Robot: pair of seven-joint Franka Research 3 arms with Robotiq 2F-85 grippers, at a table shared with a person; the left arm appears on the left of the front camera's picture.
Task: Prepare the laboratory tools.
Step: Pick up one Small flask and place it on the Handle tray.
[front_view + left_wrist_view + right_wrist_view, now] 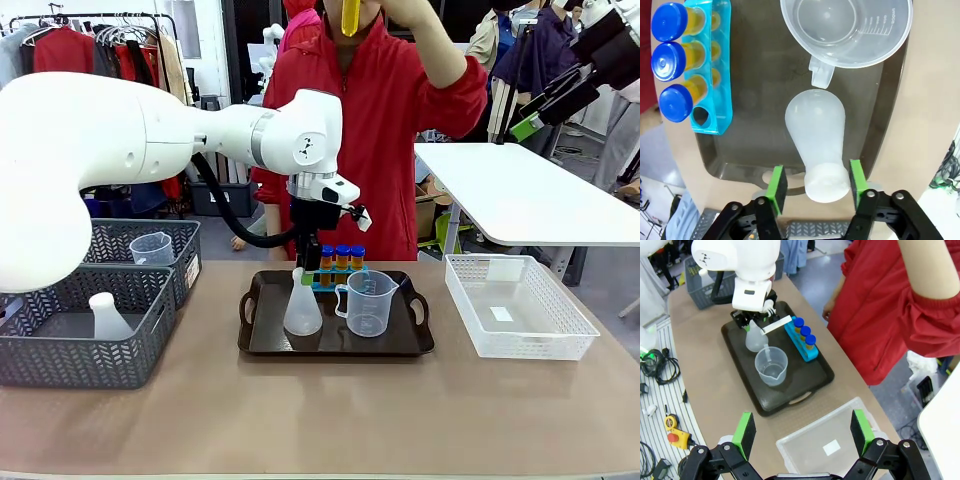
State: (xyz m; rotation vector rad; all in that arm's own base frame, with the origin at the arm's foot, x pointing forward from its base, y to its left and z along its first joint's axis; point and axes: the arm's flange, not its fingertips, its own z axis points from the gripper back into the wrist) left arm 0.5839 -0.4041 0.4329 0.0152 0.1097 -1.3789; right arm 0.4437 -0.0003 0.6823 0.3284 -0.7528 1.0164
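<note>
The dark tray (420, 345) sits at the middle of the surface (330, 420). On it the white flask (302, 310) stands upright at the left, the clear measuring cup (367, 303) just beside it at the right, its handle turned toward the flask. A blue rack (720, 65) at the tray's far edge holds three orange tubes with blue caps (342, 256); one hole at the rack's end is vacant.

The left gripper (815, 187) hangs directly over the flask. Its jaws are open, one green pad (776, 189) on each side of the flask's neck, with a visible gap on both sides. In the left wrist view the flask's mouth lies near the tray's rim, above the tray handle.

The right gripper (802, 432) is raised well above the surface, jaws open and holding nothing. Below it lies a white mesh basket (580, 330), close to the tray's right edge, with a narrow strip of bare surface between them.

Two grey baskets (60, 370) occupy the left side; the nearer one holds a second white flask (107, 318), the farther one a second clear cup (152, 248).

The person (390, 130) stands at the far edge behind the tray, one hand (395, 10) raising an orange tube (350, 15).
</note>
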